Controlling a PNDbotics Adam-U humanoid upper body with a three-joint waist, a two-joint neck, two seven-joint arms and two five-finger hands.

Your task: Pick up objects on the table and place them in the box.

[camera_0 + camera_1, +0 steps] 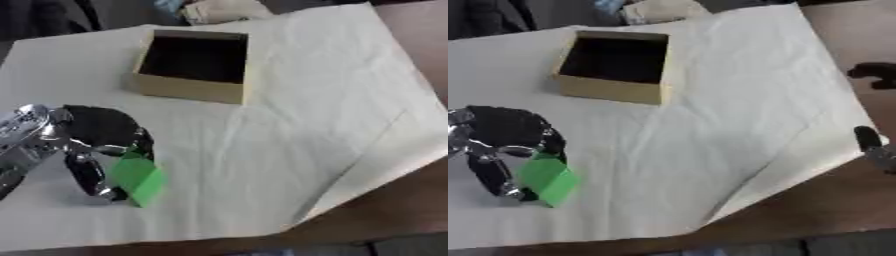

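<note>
A brown table [411,210] is carrying a large pale paper sheet [306,125], which is covering most of it and is lying askew, with creases running across the middle; one corner of the sheet is hanging toward the near right. On the far left part of the sheet an open cardboard box [188,90] is standing upright, and its inside is looking dark. At the near left the left hand [96,145] is reaching in from the left side; its fingers and thumb are curling around a green block [138,179], which is sitting tilted in the grip, just at the sheet. The block is staying well apart from the box. At the right edge, the right hand [872,145] is showing only partly; I cannot tell how its fingers are standing.
</note>
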